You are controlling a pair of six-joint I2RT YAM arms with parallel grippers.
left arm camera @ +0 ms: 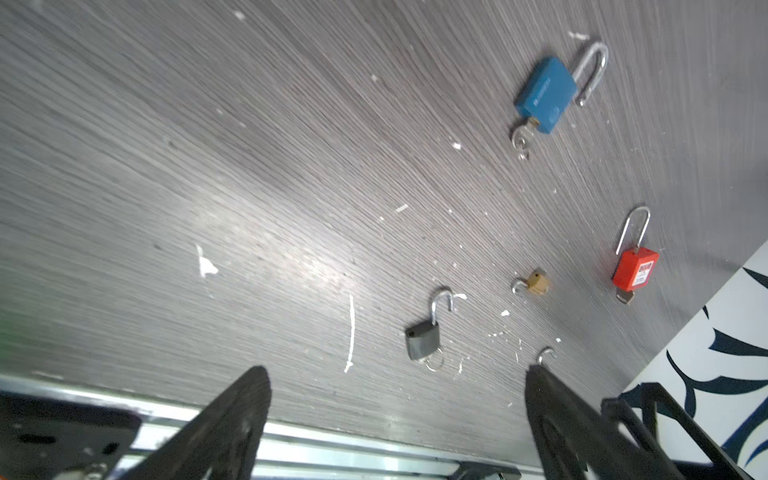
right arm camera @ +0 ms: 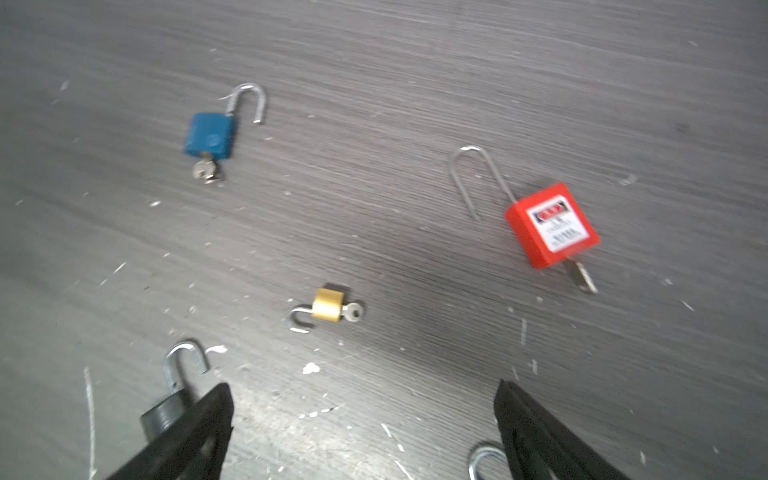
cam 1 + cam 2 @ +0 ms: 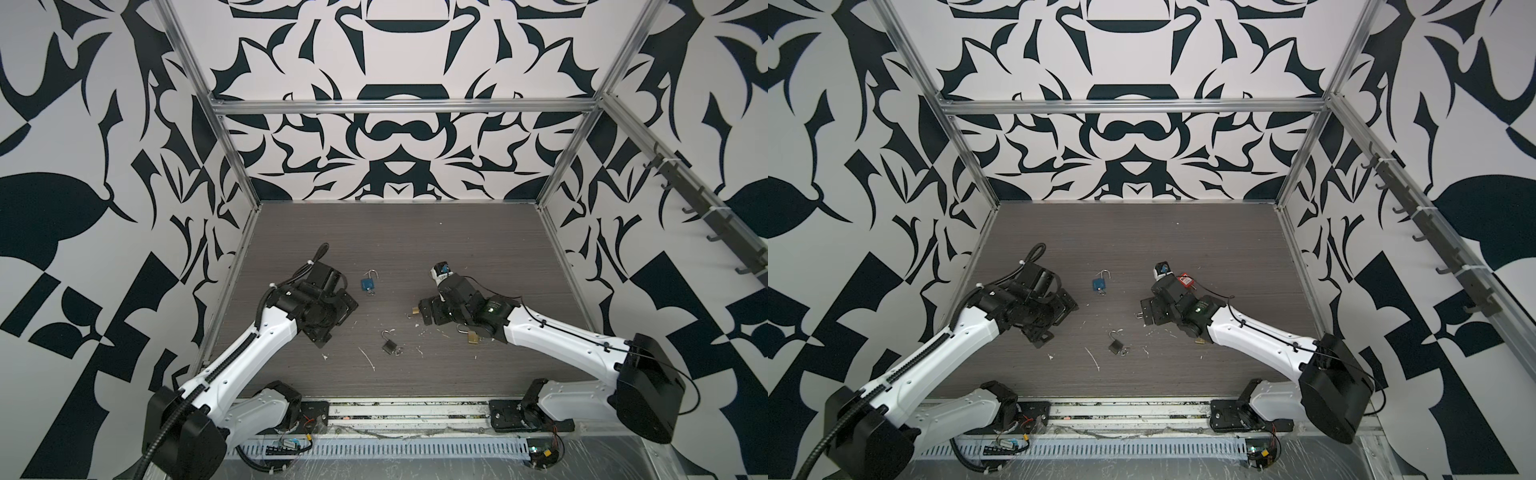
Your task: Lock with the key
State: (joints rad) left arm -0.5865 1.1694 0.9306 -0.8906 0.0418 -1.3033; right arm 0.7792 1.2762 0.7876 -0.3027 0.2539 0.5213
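**Scuffed grey table, padlocks all sprung, nothing in hand**

The table (image 3: 415,241) is littered with open padlocks lying apart, each with a key in its base. The left gripper (image 1: 395,372) and right gripper (image 2: 363,386) both gape wide and hold nothing. The small brass padlock (image 2: 328,304) lies just ahead of the right one. I'd worry it skids when pinched, or its tiny key (image 2: 354,311) twists out. The larger brass padlock (image 3: 472,337) under that arm could get swept.

Table (image 3: 415,232), blue padlock (image 3: 367,284), red padlock (image 2: 552,226), grey padlock (image 3: 389,345), small brass padlock (image 2: 328,304)
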